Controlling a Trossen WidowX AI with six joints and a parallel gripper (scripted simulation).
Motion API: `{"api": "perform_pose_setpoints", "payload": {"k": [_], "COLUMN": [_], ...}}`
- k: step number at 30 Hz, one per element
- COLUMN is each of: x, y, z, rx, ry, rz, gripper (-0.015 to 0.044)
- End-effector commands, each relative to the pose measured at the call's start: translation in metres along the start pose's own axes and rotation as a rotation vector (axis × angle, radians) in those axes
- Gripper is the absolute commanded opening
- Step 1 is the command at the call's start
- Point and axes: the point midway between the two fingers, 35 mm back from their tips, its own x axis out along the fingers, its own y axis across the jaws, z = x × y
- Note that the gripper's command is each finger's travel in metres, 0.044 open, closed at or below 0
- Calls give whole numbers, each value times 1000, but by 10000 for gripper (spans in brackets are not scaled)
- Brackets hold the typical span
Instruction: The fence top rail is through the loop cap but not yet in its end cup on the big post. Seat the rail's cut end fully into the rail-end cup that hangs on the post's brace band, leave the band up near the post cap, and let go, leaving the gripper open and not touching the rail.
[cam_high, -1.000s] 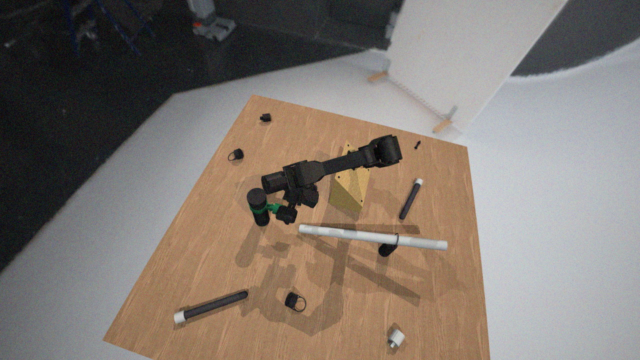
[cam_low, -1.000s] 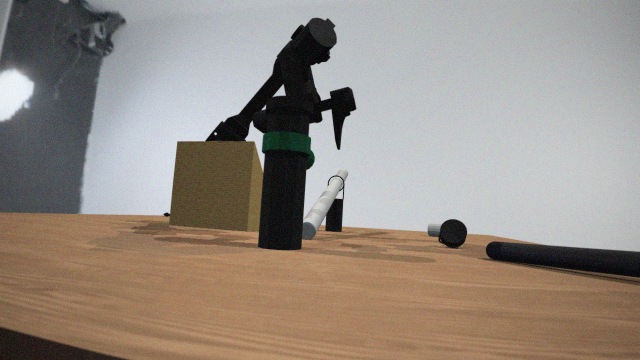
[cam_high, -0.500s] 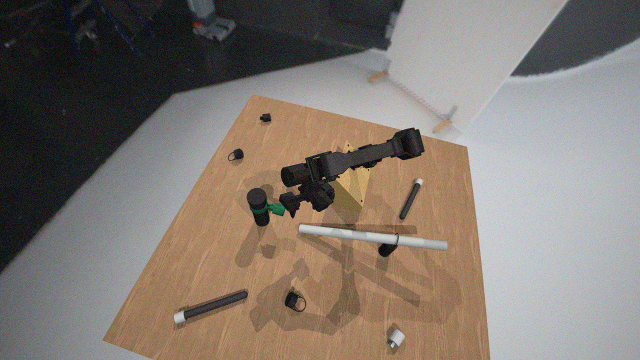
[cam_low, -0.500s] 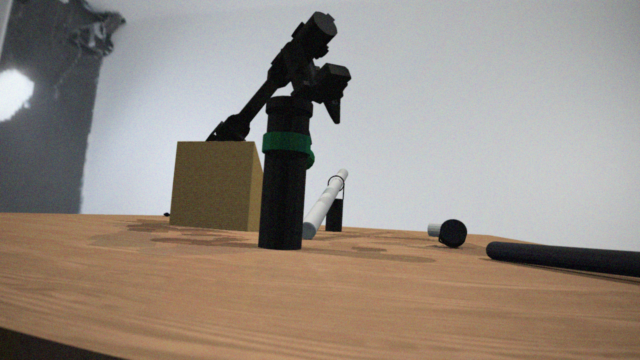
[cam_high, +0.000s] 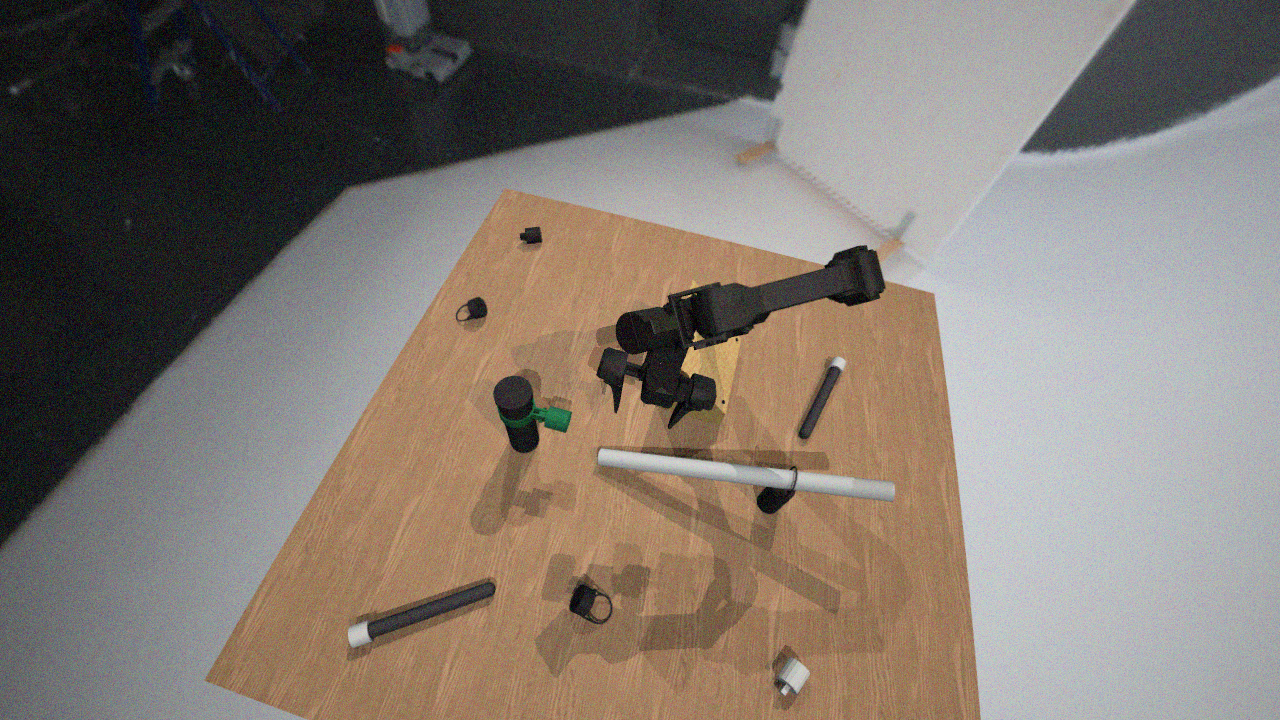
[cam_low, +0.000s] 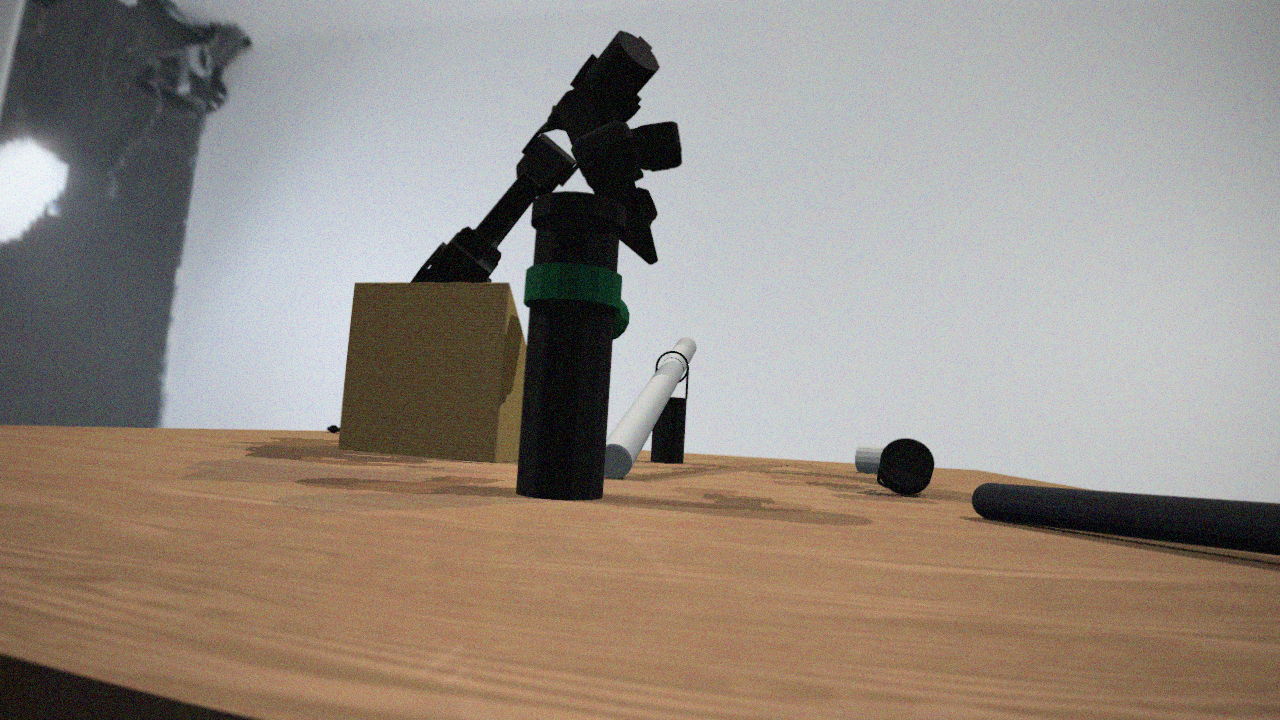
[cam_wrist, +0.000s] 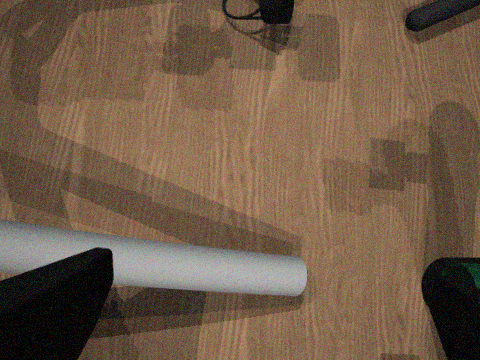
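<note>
The white rail (cam_high: 689, 468) (cam_low: 642, 413) (cam_wrist: 200, 267) passes through the thin loop (cam_low: 686, 374) above the short black post (cam_high: 771, 499) (cam_low: 667, 431). It slopes down, its near end low by the table and apart from the cup. The big black post (cam_high: 523, 438) (cam_low: 563, 402) stands upright. The green band (cam_low: 572, 284) sits around it, a short way below the post cap (cam_high: 513, 394) (cam_low: 578, 207). The green rail-end cup (cam_high: 556, 419) (cam_low: 621, 319) juts from the band toward the rail side and looks empty. My gripper (cam_high: 643, 418) (cam_wrist: 274, 280) is wide open, above the rail's near end, touching nothing visible.
A yellowish block (cam_high: 716, 376) (cam_low: 429, 367) stands under the arm. Dark rods (cam_high: 429, 608) (cam_high: 820, 402) lie on the wooden table (cam_high: 429, 501). A looped cap (cam_high: 583, 600) (cam_wrist: 276, 10), another looped cap (cam_high: 476, 308), a small black fitting (cam_high: 532, 235) and a white fitting (cam_high: 793, 676) lie around.
</note>
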Motion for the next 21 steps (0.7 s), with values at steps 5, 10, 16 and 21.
{"api": "perform_pose_setpoints", "payload": {"k": [5,10,16,21], "x": [-9,-6,20,46], "y": [16,18,30,43], "z": [-5,-6,-11,-20], "rx": [223,177,-285,-775], "ry": [-29,-16,108,210], "rz": [9,12,71,186], "gripper": [440,440,440,440]}}
